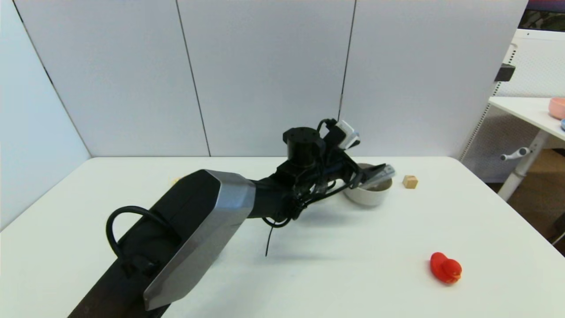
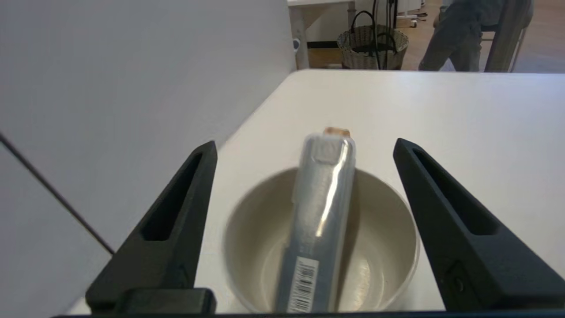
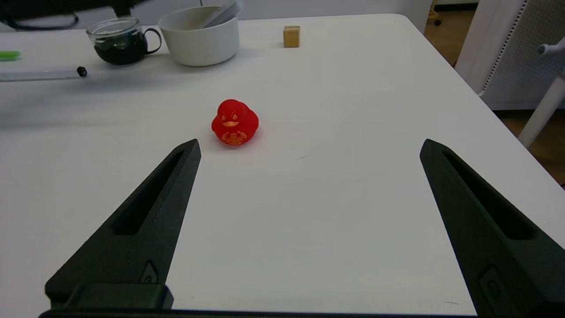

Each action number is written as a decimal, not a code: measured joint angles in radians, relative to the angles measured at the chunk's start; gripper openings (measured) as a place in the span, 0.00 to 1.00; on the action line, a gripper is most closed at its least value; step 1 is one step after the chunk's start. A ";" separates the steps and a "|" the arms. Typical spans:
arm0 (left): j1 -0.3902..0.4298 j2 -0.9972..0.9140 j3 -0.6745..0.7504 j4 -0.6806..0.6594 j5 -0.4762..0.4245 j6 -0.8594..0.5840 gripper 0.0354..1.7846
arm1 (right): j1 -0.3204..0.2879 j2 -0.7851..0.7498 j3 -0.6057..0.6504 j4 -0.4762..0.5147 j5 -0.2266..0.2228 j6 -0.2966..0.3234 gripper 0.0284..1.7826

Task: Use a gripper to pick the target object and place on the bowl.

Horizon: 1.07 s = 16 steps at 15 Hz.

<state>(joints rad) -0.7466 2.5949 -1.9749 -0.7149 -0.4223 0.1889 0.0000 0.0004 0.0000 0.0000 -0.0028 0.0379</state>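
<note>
The slim grey case (image 2: 320,207) lies propped in the bowl (image 2: 397,265), its barcode end down inside near the gripper's side and its far end resting up over the far rim, poking out toward the small wooden cube (image 2: 337,131) beyond. In the head view the case (image 1: 378,176) shows slanting up out of the bowl (image 1: 368,196) toward the robot's right, so it leans on the rim rather than lying flat on the bottom.

The left gripper (image 2: 304,150) hangs over the bowl with its 2 black fingers (image 2: 176,212) spread wide, 1 on each side of the case and touching neither it nor the bowl as far as the left wrist view shows. By my reading the drop is made and the step in hand is to draw clear. To do that well, I would lift straight up first, keeping the fingers spread so neither tip catches the raised end of the case or the bowl wall; a sideways pull could tip the case off the rim or drag the bowl. The dangling cable (image 1: 268,238) under the arm should be kept off the things on the table (image 1: 309,274).

The right gripper (image 3: 309,145) is parked low over the table, fingers apart and holding nothing, facing the red duck (image 3: 235,122). Farther off stand the glass cup (image 3: 119,42) just beside the bowl, a pen (image 3: 42,74) and something green (image 3: 9,55) at the edge
</note>
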 joint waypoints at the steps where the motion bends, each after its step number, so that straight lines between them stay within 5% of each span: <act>1: 0.004 -0.032 0.000 0.023 0.000 0.010 0.81 | 0.000 0.000 0.000 0.000 0.000 0.000 0.96; 8: 0.071 -0.461 0.131 0.439 0.026 0.170 0.90 | 0.000 0.000 0.000 0.000 0.000 0.000 0.96; 12: 0.119 -0.847 0.433 0.737 0.161 0.226 0.92 | 0.000 0.000 0.000 0.000 0.000 0.000 0.96; 16: 0.182 -1.278 0.834 0.854 0.334 0.233 0.94 | 0.000 0.000 0.000 0.000 0.000 0.000 0.96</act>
<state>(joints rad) -0.5643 1.3172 -1.1406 0.1389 -0.0883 0.4223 0.0000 0.0004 0.0000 0.0000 -0.0032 0.0379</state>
